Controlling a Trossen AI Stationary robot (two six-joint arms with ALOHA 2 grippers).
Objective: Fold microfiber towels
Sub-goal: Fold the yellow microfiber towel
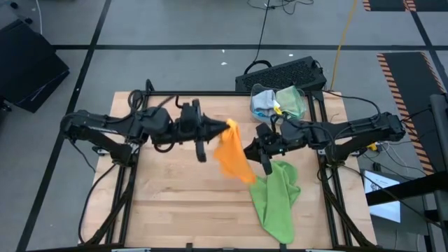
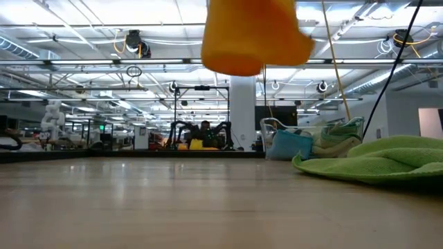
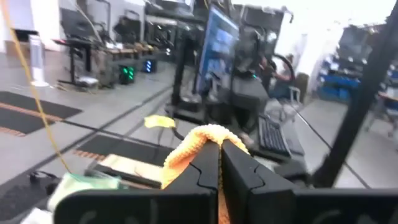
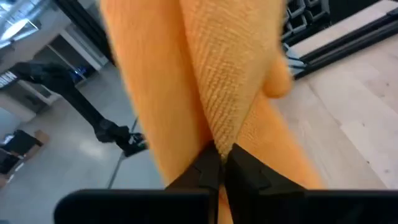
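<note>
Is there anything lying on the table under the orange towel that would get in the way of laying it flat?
Partly. The orange towel hangs clear of the table, pinched by the left gripper and right gripper. The wood towards the left is bare, but the lime green towel lies crumpled beneath its lower end.

This is a large robotics lab or industrial workshop hall. The wooden table [image 1: 175, 203] stands on a grey concrete floor [image 1: 175, 28] with striped hazard tape [image 1: 399, 77]. In the low view, the high ceiling [image 2: 104, 28] has long light strips and hanging cables, and a white pillar [image 2: 242, 111] stands behind. Another dark robot arm station [image 2: 201, 131] is visible far away. The left wrist view shows a monitor [image 3: 217, 43] and a keyboard [image 3: 273, 137].
</note>
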